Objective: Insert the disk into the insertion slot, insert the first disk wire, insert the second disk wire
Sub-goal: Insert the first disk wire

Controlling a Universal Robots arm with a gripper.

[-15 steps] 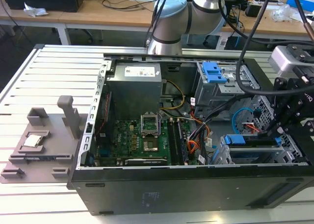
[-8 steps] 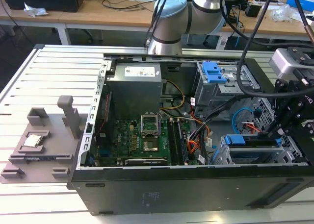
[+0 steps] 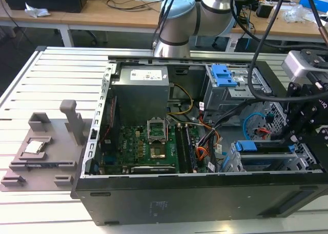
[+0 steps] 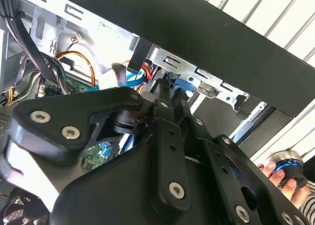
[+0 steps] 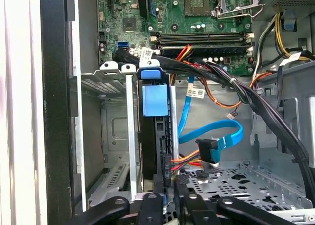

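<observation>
Slatted table (image 3: 31, 75): computer case (image 3: 205, 198), grey fixture (image 3: 46, 152)

Counts for you, op:
- PC case (image 3: 179, 203) x1
- mainboard (image 3: 146, 154) x1
- CPU socket (image 5: 199, 1) x1
- PSU (image 3: 141, 90) x1
- drive cages x2: tall cage (image 3: 218, 98) w/ blue lever (image 3: 224, 75) x1, low cage = insertion slot (image 3: 233, 162)
- disk (image 5: 154, 101) x1
- grey fixture plate (image 3: 46, 152) x1
- robot arm (image 3: 179, 19) x1
- blue flat cable (image 5: 231, 134): 2 runs, can't tell if 1 cable
- hand (image 4: 283, 178) x1

Open black computer case (image 3: 179, 203) lies on the slatted metal bench (image 3: 51, 75). Inside: green motherboard (image 3: 148, 152), grey power supply (image 3: 141, 88) beyond it, tall grey cage (image 3: 218, 98) with blue lever (image 3: 224, 76) toward the exterior view's right. Grey plastic fixture (image 3: 46, 152) sits on the bench, at the exterior view's left of the case. First wrist view: loose blue flat cable (image 5: 236, 129) near a black cable bundle (image 5: 221, 77).
</observation>
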